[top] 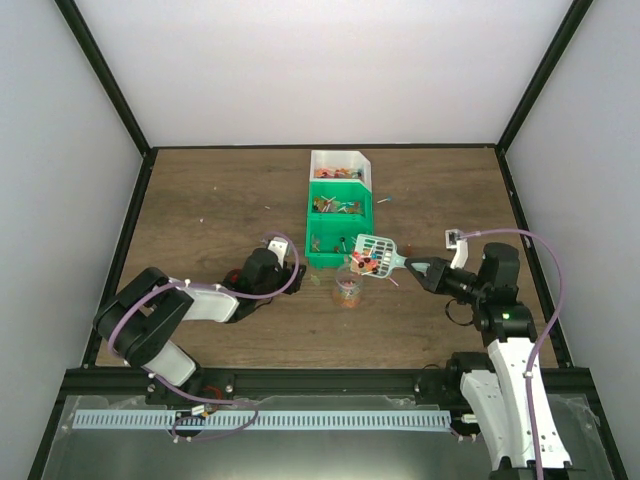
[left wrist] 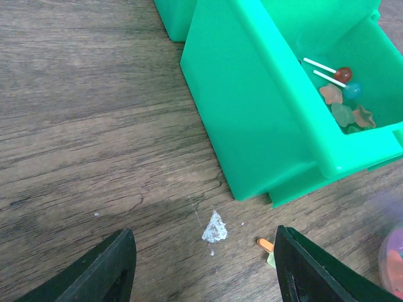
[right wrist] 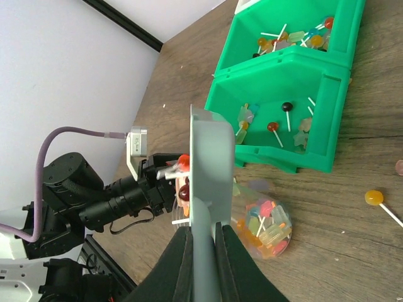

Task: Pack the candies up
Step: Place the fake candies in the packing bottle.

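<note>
Right gripper (top: 424,270) clamped on scoop (top: 376,249) handle, loaded, over jar (top: 347,289) at tabletop (top: 220,200) centre. Jar part full of candies (right wrist: 264,225); more lie in green bin (top: 322,262). Left gripper (left wrist: 204,255) jaws wide, empty, beside bin.

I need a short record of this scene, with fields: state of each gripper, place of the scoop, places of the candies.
left gripper: open, empty, low over the table by the green bin
right gripper: shut on the scoop handle
scoop: raised close by the clear jar, a few candies on it
clear jar: partly filled with candies
green bin: holds lollipops and more candies
</note>
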Available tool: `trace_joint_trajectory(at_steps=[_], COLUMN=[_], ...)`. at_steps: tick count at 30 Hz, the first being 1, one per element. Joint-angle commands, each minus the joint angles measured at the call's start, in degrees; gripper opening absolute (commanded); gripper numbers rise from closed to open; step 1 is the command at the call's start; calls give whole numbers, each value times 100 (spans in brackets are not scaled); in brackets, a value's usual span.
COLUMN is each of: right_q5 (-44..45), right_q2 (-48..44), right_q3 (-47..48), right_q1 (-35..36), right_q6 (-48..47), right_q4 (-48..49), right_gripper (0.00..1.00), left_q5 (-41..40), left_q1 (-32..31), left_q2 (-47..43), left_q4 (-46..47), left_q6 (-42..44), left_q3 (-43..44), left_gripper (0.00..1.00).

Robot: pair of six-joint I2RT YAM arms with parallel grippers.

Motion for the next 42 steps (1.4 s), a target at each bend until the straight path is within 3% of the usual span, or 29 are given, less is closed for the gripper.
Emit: trace_joint_trajectory(at_steps=[1, 42], right_q5=[100, 790], right_q2=[-81, 86], right_q3=[291, 760], right_q1=[82, 386], right_q6=[-114, -418], right_q4=[-50, -576], right_gripper=[1, 1], left_q5=[48, 147], left_q1=[-17, -22], left_q2=[55, 273], left_q4=[176, 303], left_q6=[24, -11], left_q3=[72, 140], left_gripper=[62, 63])
